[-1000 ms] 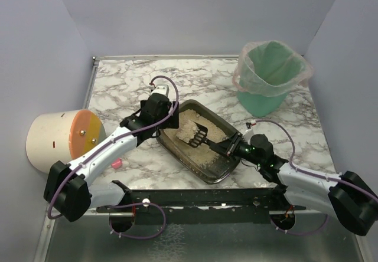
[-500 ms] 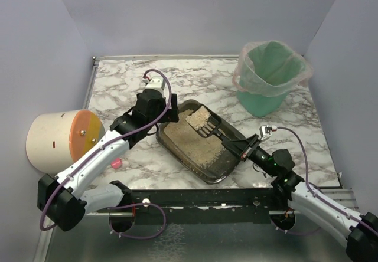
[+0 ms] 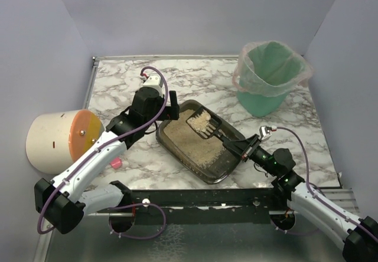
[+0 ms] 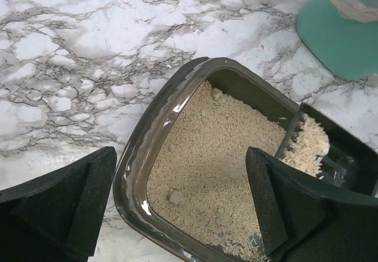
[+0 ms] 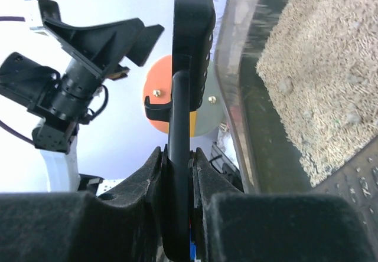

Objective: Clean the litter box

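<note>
**A:** Where is the litter box?

**B:** The litter box [image 3: 224, 169] sits mid-way across the marble counter [image 3: 130, 79], between the two arms. Its long axis runs diagonally, from far-left to near-right. Beige litter covers most of its floor.

**A:** And the jaws?

**B:** The right jaws are pressed together on the handle of a black slotted scoop [image 3: 204, 123], pinching it above the tray's near-right end. The scoop's head reaches out over the far half of the tray and carries a heap of litter. The left jaws are spread wide and hold nothing. They hover at the tray's far-left corner, one finger over the counter outside the rim, the other over the litter. Neither finger touches the rim.

**A:** What does the coming move turn on?

**B:** It turns on where the green bin [image 3: 260, 102] lies from the scoop. The bin, lined with a clear bag, stands at the far right of the counter, well apart from the tray, beyond the scoop's head and to its right. The right arm is nearer and already holds the load, so I judge the carry goes away from the robot and rightward, with the scoop kept level.
</note>
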`<state>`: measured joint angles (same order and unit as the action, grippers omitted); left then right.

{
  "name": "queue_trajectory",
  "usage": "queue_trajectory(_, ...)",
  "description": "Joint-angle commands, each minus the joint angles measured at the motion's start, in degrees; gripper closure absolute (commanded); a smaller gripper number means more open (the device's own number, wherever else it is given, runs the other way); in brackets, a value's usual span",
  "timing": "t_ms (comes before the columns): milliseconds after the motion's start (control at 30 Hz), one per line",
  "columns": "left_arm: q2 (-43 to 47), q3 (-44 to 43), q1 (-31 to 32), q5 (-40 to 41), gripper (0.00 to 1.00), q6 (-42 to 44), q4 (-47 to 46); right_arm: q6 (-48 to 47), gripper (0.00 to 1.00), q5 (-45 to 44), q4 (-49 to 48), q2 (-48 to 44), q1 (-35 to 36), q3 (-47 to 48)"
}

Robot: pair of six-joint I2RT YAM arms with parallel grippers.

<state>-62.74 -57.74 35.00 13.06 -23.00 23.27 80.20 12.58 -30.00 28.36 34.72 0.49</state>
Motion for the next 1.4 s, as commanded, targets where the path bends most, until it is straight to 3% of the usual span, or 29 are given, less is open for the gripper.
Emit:
queue_trajectory(0, 1.29, -1.63, 0.24, -0.79, 0.01, -0.67, 1.08, -2.1, 0.99, 1.78, 10.74, -0.57, -1.45, 0.06)
queue_trajectory(67, 1.22, -1.92, 0.24, -0.84, 0.01, -0.47, 1.11, 3.29, 0.99, 5.25, -7.61, 1.5, -1.46, -6.25)
queue_trajectory(133, 1.24, -1.87, 0.24, -0.48, 0.01, -0.44, 1.1, 1.81, 0.99, 5.07, 2.61, 2.23, -3.01, -3.63)
queue_trajectory(200, 1.26, -1.92, 0.24, -0.67, 0.01, -0.4, 1.16, 3.4, 0.99, 7.33, -6.85, 3.71, -2.77, -5.77)
queue_trajectory(233, 1.26, -1.9, 0.24, -0.74, 0.01, -0.3, 1.17, 2.32, 0.99, 8.59, -6.55, 4.46, -2.96, -4.73)
queue_trajectory(267, 1.21, -1.75, 0.24, -0.68, 0.01, -0.48, 1.12, 1.14, 0.99, 7.49, 2.55, 3.66, -3.7, -2.88)
queue_trajectory(333, 1.07, -1.88, 0.24, -0.96, 0.01, -0.37, 1.1, 2.79, 0.99, 8.14, -5.39, 2.21, -3.83, -5.56)
queue_trajectory(367, 1.11, -1.83, 0.24, -0.9, 0.01, -0.29, 1.24, 1.29, 0.99, 9.44, -0.87, 2.15, -3.92, -4.88)
queue_trajectory(400, 1.26, -1.54, 0.24, -0.74, 0.01, -0.43, 1.19, -1.52, 1.0, 7.61, 11.08, 0.63, -4.45, -2.11)
queue_trajectory(433, 1.36, -1.24, 0.24, -0.53, 0.01, -0.41, 0.98, -1.28, 0.99, 6.68, 10.3, -1.33, -4.79, -2.18)
queue_trajectory(467, 1.35, -1.08, 0.24, -0.5, 0.01, -0.31, 0.91, 1.77, 0.99, 7.25, -0.18, -2.72, -4.82, -5.93)
queue_trajectory(500, 1.39, -0.88, 0.24, -0.45, 0.01, -0.29, 0.86, 2.62, 0.99, 7.96, -0.72, -3.13, -4.79, -6.17)
queue_trajectory(533, 1.32, -0.58, 0.24, -0.34, 0.01, -0.35, 0.67, -1.73, 1.0, 7.13, 10.67, -3.65, -4.94, -2.98)
queue_trajectory(567, 1.19, -0.28, 0.24, -0.43, 0.01, -0.49, 0.31, -1.53, 1.0, 5.63, 14.08, -4.01, -5.17, -2.6)
queue_trajectory(633, 0.75, -0.03, 0.24, -1.01, 0.01, -0.55, -0.12, 3.19, 0.99, 7.87, -3.39, -1.68, -5.12, -7.42)
queue_trajectory(700, 0.57, 0.12, 0.24, -1.42, 0.01, -0.76, -0.28, -2.25, 1.0, 9.37, 9.43, 0.87, -7.49, -2.16)
queue_trajectory(767, 1.05, 0.53, 0.24, -1.71, 0.01, -0.59, -0.68, 3.19, 0.99, 10.88, -7.98, 4.31, -8.17, -6.93)
queue_trajectory(800, 1.34, 0.66, 0.24, -1.53, 0.01, -0.36, -0.77, 2.61, 0.99, 13.52, -9.91, 6.58, -8.18, -6.11)
queue_trajectory(867, 1.96, 0.93, 0.23, -1.01, 0.01, -0.04, -0.7, -0.59, 1.0, 14.08, 2.79, 7.22, -8.87, -2.71)
queue_trajectory(933, 2.47, 1.19, 0.24, -0.63, 0.01, 0.33, -0.74, 1.83, 0.99, 14.23, -7.72, 5.96, -8.58, -5.47)
queue_trajectory(1000, 3.06, 1.56, 0.24, -0.1, 0.01, 0.46, -0.68, -4.47, 1.0, 13.16, 9.31, 3.39, -8.69, 0.15)
queue_trajectory(1033, 3.22, 1.92, 0.24, -0.05, 0.01, 0.42, -0.87, -3.95, 0.99, 11.44, 11.45, 1.53, -8.66, 0.49)
queue_trajectory(1067, 3.19, 2.08, 0.24, -0.19, 0.01, 0.42, -1.05, -2.18, 0.99, 12.26, 2.89, 0.68, -8.62, -1.94)
queue_trajectory(1100, 3.05, 2.22, 0.24, -0.2, 0.01, 0.42, -1.11, -3.49, 0.99, 12.89, 3.05, 1.01, -8.62, -1.28)
queue_trajectory(1133, 2.91, 2.31, 0.24, -0.21, 0.01, 0.23, -1.18, -6.49, 0.99, 12.3, 13.37, 1.49, -8.68, 1.98)
queue_trajectory(1167, 2.74, 2.43, 0.24, -0.48, 0.01, 0.09, -1.4, -5.96, 0.99, 12.68, 14.63, 1.74, -8.68, 1.95)
queue_trajectory(1233, 2.61, 2.67, 0.24, -0.92, 0.01, 0.21, -1.93, -1.44, 0.99, 14.05, 0.0, 2.39, -8.69, -2.57)
queue_trajectory(1300, 2.7, 3.12, 0.24, -0.53, 0.01, 0.37, -2.44, -3.33, 0.99, 13.64, 4.95, 2.57, -8.64, -0.78)
queue_trajectory(1367, 2.77, 3.43, 0.24, -0.14, 0.01, 0.94, -2.67, -2.74, 0.99, 14.04, 3.12, 2.42, -8.69, -0.66)
